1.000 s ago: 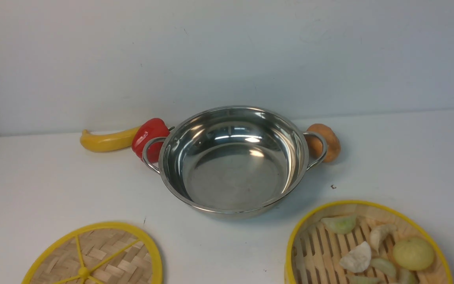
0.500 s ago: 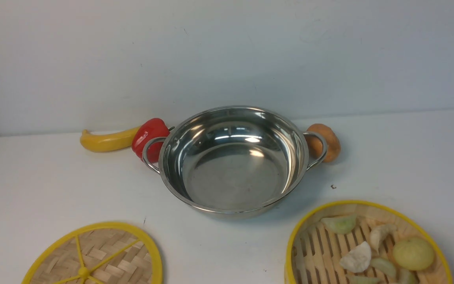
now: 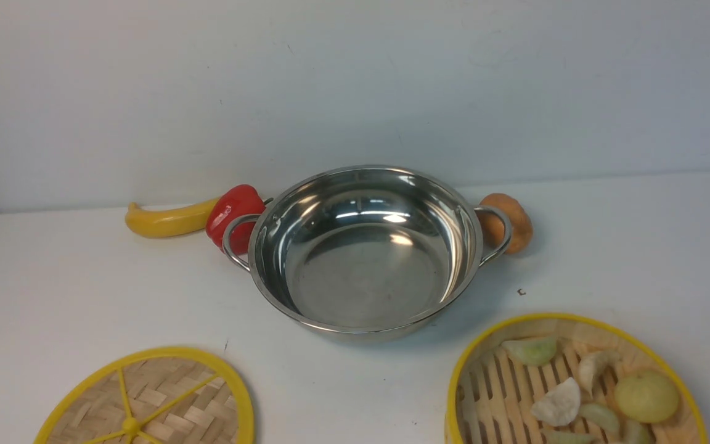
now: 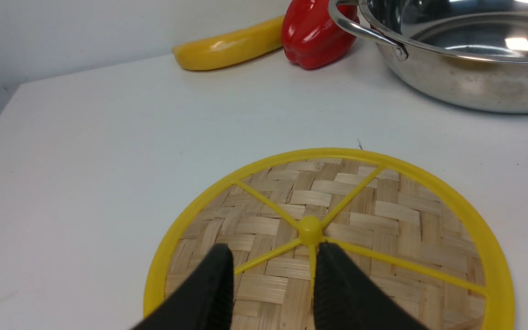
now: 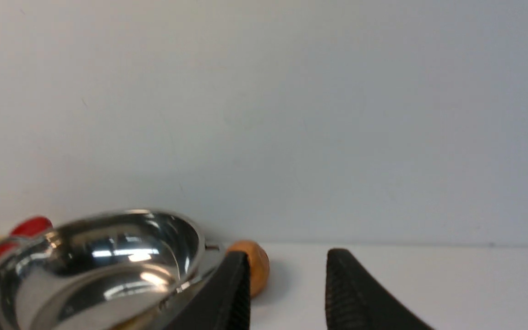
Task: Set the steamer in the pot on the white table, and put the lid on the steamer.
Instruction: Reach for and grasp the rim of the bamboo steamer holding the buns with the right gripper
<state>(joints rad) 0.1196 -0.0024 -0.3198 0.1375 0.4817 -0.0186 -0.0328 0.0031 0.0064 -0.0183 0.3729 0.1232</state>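
Front view: the pot [image 3: 367,277] is standing empty at the far middle of the white surface [image 3: 342,388], its two wire handles reaching out left and right. Beside its left handle a red pepper [image 3: 236,216] is resting, with a yellow banana [image 3: 173,221] lying further left, and an orange-brown round item [image 3: 506,222] is sitting by the right handle. The lid [image 3: 164,394], woven with yellow rim and spokes, is lying at the near left, while the steamer [image 3: 577,382] is sitting at the near right, holding pale toy dumplings and buns, both running out of the picture

Left wrist view: the left claw [image 4: 273,254] is hanging over the lid, its dark fingers standing apart with nothing between them gripped. The pot, the pepper and the banana are showing beyond the lid

Right wrist view: the right claw [image 5: 289,256] is keeping its fingers apart too, holding nothing, with the pot, the orange-brown item and part of the pepper showing beyond
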